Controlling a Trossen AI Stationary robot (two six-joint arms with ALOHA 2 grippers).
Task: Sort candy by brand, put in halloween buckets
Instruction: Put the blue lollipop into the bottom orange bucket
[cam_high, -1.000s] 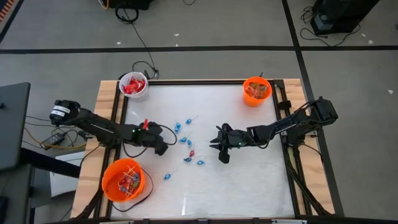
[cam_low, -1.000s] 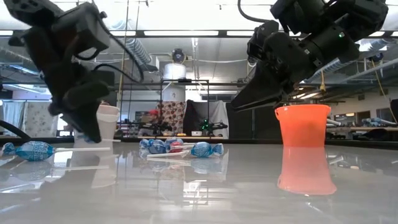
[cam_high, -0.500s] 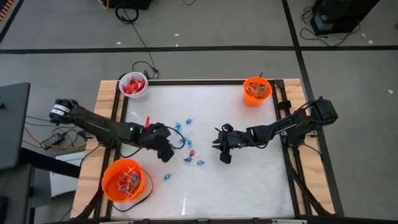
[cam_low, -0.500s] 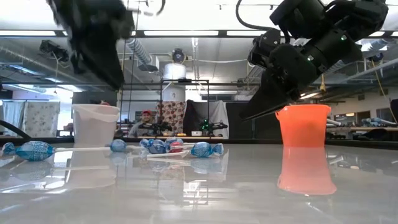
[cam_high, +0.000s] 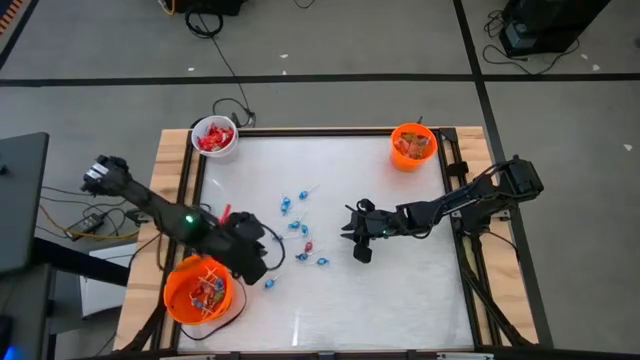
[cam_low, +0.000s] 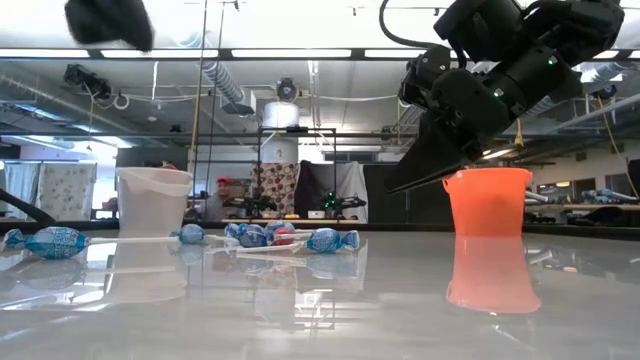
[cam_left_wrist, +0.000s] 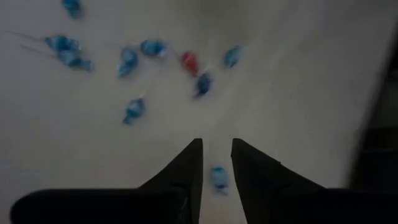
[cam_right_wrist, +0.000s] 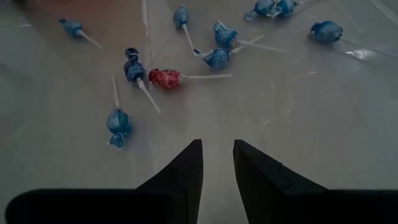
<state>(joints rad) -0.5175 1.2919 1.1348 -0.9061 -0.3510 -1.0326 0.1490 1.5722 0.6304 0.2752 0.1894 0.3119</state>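
With blue lollipops (cam_high: 297, 226) loose mid-table, I log L gripper (cam_high: 252, 262) by big orange bucket (cam_high: 199, 291), jaws narrow, empty; R gripper (cam_high: 352, 228) waits nearby, narrow, empty.

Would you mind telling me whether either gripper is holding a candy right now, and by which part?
Neither holds anything: the left gripper and right gripper each show a bare gap between the fingers above the table.
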